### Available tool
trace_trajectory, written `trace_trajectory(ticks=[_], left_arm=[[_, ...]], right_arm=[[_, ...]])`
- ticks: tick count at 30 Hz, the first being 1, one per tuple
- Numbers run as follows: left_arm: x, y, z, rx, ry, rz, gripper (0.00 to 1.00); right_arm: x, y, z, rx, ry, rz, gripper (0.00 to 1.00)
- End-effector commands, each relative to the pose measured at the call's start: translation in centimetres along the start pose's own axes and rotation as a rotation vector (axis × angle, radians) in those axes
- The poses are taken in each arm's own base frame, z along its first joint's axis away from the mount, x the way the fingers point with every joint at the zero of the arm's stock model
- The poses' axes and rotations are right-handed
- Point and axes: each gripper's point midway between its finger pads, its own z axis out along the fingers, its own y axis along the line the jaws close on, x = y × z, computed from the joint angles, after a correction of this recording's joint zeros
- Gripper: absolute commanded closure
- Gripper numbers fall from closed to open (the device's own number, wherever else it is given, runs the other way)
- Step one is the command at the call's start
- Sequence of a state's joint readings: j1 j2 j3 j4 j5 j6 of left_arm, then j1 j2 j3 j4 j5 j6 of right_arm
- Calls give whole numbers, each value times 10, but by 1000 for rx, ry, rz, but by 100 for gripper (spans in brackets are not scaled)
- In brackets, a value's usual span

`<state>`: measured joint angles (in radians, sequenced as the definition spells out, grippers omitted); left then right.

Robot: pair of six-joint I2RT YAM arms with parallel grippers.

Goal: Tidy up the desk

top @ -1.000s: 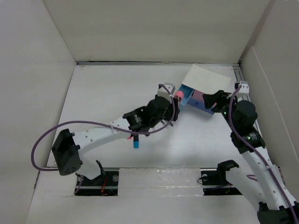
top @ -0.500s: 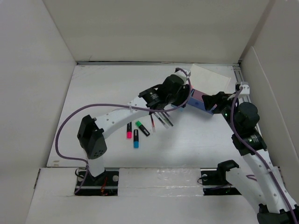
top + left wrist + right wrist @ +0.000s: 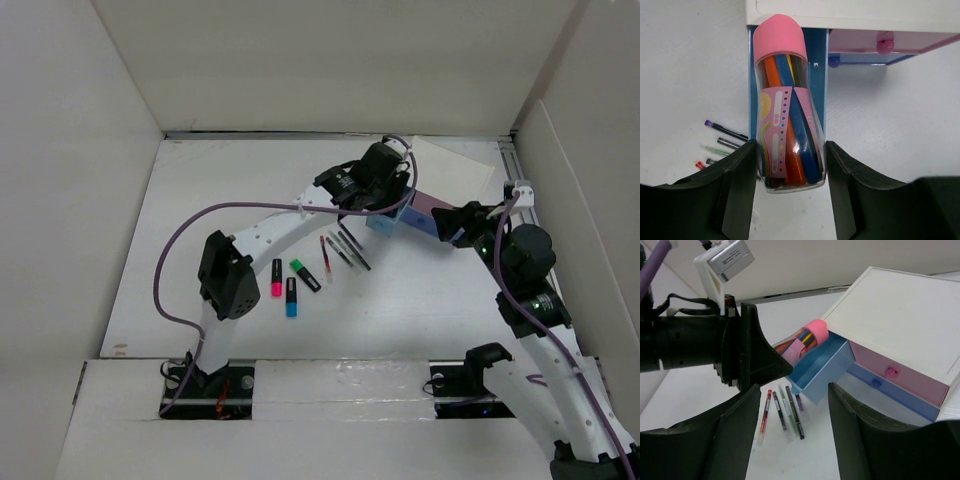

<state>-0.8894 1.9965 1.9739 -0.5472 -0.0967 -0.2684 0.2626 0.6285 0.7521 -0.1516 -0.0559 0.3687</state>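
Note:
My left gripper [image 3: 393, 196] is shut on a clear tube with a pink cap [image 3: 787, 100], full of coloured pens. It holds the tube over the open blue drawer [image 3: 822, 367] of the small white drawer box [image 3: 452, 170], cap toward the box. The tube also shows in the right wrist view [image 3: 802, 340], slanting into the drawer's mouth. My right gripper [image 3: 462, 218] is open and empty, hovering just in front of the box. The white desk [image 3: 220, 210] carries the loose things.
Several thin pens [image 3: 340, 250] lie side by side in front of the open drawer. A pink highlighter [image 3: 276, 278], a green one [image 3: 304, 275] and a blue one [image 3: 291, 298] lie left of them. White panels wall the desk on its sides.
My left arm has stretched toward the drawer box, carrying the tube back and right over the open blue drawer. The pens and highlighters it hid now show. The right arm has barely moved.

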Motion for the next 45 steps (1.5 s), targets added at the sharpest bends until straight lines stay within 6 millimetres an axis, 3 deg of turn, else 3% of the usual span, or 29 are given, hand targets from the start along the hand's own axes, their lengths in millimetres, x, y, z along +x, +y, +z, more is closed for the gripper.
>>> trace_trajectory(ticks=[1,5,16,21,29,33,36,39,43,44,45], left_arm=[[-26,2,-7,4,-43,17,100],[-21,3,6,-12,-5,31,100],[-27,7,1,13,-3,36,100],[-31,14,12,39,3,11,90],[-43,2,24,91,-32,3,88],[-46,-1,25,105,-46,2,77],[-46,-1,24,108,-51,-4,59],[-54,-1,12,110,-85,-12,47],[-84,-2,-26,117,-200,-15,30],[-84,-2,-29,118,-205,-14,23],[-88,-2,-34,119,-217,-9,22]], right_arm=[[-7,5,-1,-21,-28,-15,38],[-11,3,-3,-3,-37,-25,38],[-9,3,-2,-7,-37,-18,38],[-6,5,-2,-20,-34,-9,38],[-4,4,0,-22,-33,-4,38],[-2,3,1,-17,-28,-4,38],[-1,3,2,-20,-25,-2,38],[1,3,3,-19,-21,-4,38],[2,2,5,-17,-18,-4,38],[1,2,5,-17,-20,-4,38],[1,2,5,-17,-20,-2,38]])
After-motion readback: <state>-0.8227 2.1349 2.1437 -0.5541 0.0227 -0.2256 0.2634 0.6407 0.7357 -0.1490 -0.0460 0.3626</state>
